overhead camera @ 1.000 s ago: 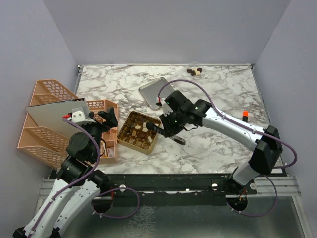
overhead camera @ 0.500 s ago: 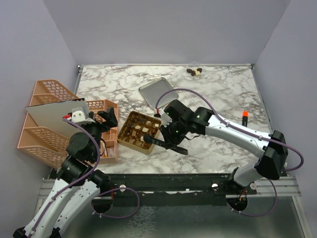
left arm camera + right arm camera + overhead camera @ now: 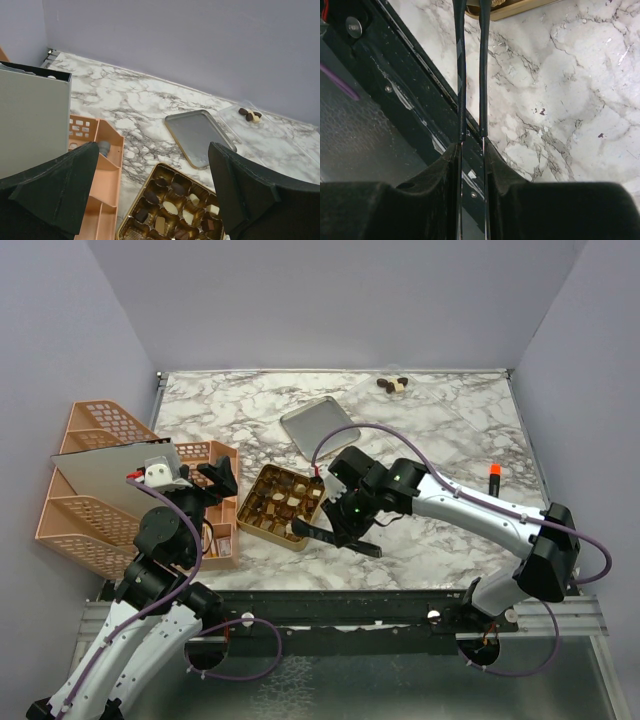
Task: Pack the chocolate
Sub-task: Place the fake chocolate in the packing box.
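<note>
The chocolate lies in two places. Several dark, light brown and cream pieces (image 3: 284, 502) sit in the golden tray (image 3: 252, 521), also shown in the left wrist view (image 3: 176, 206). A few loose pieces (image 3: 393, 385) lie at the back right, seen too in the left wrist view (image 3: 250, 115). My right gripper (image 3: 346, 524) is shut on thin black tweezers (image 3: 461, 75), whose tips reach the tray's near right edge (image 3: 517, 8). A pale chocolate piece shows between the tweezer arms; their tips are out of the right wrist view. My left gripper (image 3: 152, 200) is open and empty, raised left of the tray.
A silvery-grey square lid (image 3: 317, 425) lies behind the tray. Peach desk organisers (image 3: 95, 430) and a grey panel (image 3: 105, 468) fill the left side. A clear plastic sheet (image 3: 430, 400) lies under the loose pieces. A small orange-red object (image 3: 493, 472) stands at the right. A black rail (image 3: 395, 75) runs along the table's near edge.
My right gripper has moved toward the near edge, drawing the tweezers from over the tray's middle to its near right edge. The left arm has not moved.
</note>
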You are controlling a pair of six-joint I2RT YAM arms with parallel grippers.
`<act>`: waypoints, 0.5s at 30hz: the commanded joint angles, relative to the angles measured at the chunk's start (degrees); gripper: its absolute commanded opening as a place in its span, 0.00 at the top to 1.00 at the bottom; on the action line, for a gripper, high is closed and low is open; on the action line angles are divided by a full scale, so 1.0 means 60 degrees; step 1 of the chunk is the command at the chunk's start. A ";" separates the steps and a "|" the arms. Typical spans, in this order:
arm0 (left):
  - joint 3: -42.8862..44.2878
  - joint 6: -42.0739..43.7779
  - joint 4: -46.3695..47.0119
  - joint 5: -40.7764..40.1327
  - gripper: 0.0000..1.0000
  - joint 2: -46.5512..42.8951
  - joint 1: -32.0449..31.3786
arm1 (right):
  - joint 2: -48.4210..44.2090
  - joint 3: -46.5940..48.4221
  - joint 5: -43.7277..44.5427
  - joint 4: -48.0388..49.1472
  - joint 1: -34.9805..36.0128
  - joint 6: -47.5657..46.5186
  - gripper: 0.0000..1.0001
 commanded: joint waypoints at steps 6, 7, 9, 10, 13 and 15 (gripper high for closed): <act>-0.0035 0.0076 0.0067 0.0080 0.01 -0.0018 0.0055 | 0.0161 0.0173 -0.0020 -0.0459 0.0143 -0.0067 0.71; -0.0042 0.0075 0.0059 0.0078 0.01 -0.0016 0.0055 | 0.0170 0.0201 -0.0010 -0.0466 0.0147 -0.0070 0.71; -0.0036 0.0075 0.0066 0.0078 0.01 -0.0021 0.0055 | 0.0145 0.0225 -0.0047 -0.0469 0.0159 -0.0048 0.68; -0.0037 0.0075 0.0059 0.0082 0.01 -0.0020 0.0055 | 0.0144 0.0225 -0.0035 -0.0475 0.0161 -0.0027 0.68; -0.0038 0.0075 0.0066 0.0079 0.01 -0.0034 0.0055 | 0.0148 0.0240 0.0035 -0.0509 0.0161 -0.0007 0.67; -0.0036 0.0072 0.0064 0.0081 0.01 -0.0045 0.0062 | 0.0153 0.0240 0.0052 -0.0472 0.0165 0.0011 0.65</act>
